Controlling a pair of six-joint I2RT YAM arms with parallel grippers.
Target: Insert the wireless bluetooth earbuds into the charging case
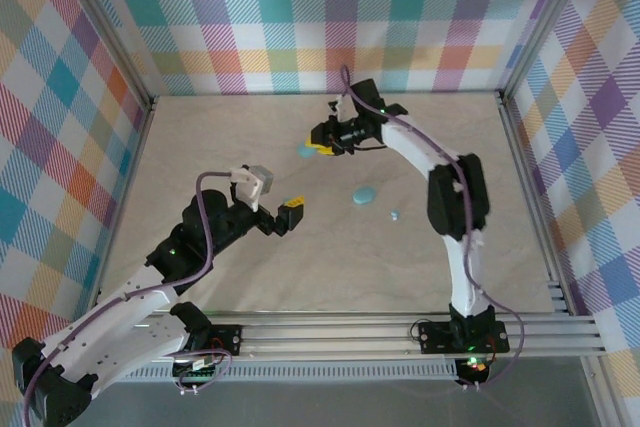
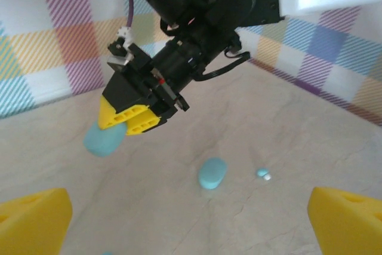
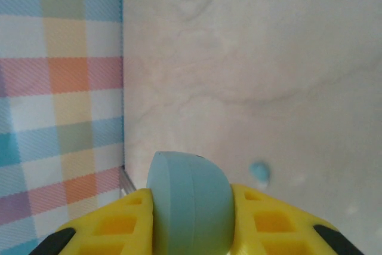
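Right gripper: the right gripper [image 1: 322,142] is at the far middle of the table [image 1: 250,277], and its yellow jaws are closed on a light blue case.
Held case: the held case [image 3: 191,207] sits between the two yellow fingers [image 3: 107,231], with its rounded end sticking out.
Left gripper: the left gripper [image 1: 290,215] is near the table centre, with jaws wide apart and nothing between them.
Second case: the second case [image 1: 364,194] lies free on the table, to the right of both grippers' jaws.
Earbud: one earbud [image 1: 394,215] lies on the table just beside the second case, not inside any case.
Small blue piece: the small blue piece [image 3: 259,171] lies on the table beyond the held case; I cannot tell if it is the same earbud.
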